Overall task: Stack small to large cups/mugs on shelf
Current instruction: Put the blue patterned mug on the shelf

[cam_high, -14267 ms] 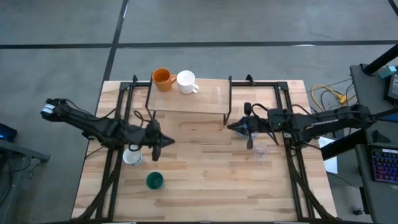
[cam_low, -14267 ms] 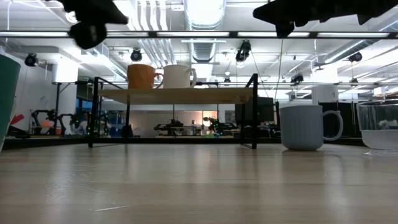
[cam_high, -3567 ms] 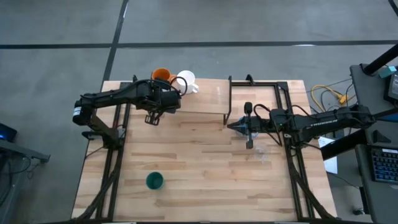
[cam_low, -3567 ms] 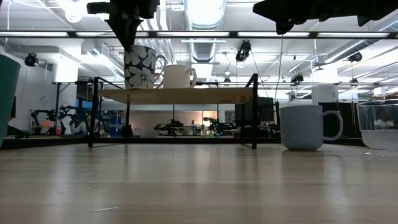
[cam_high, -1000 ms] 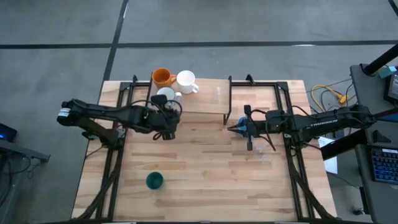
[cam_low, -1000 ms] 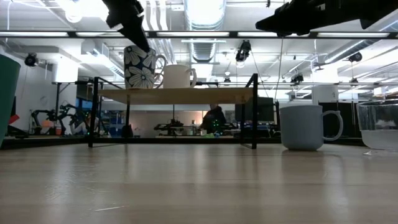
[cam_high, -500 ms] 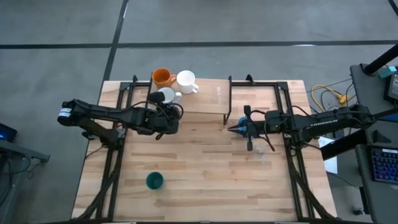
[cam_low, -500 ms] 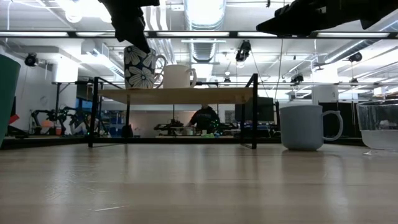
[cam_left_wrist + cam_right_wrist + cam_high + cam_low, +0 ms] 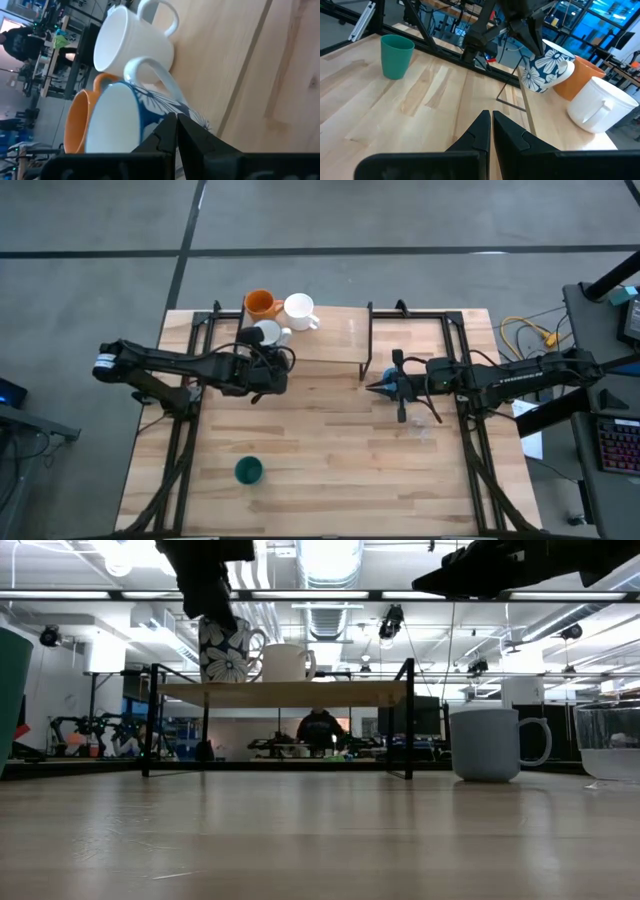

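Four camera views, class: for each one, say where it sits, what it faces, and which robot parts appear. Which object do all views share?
High: overhead, straight down; both arms, shelf.
Low: table height, level across; arms overhead, light blue mug.
Left wrist: behind left gripper, facing orange mug.
Right wrist: behind right gripper, facing dark green cup.
Shared: white mug with dark markings.

The high view looks straight down on the whole table, the shelf (image 9: pixel 305 340) at its far edge. The low view sits at tabletop height, facing that shelf (image 9: pixel 285 693) and the room behind. The left wrist view looks closely at the shelf's mugs; the right looks across the table, with the mugs at its right side.
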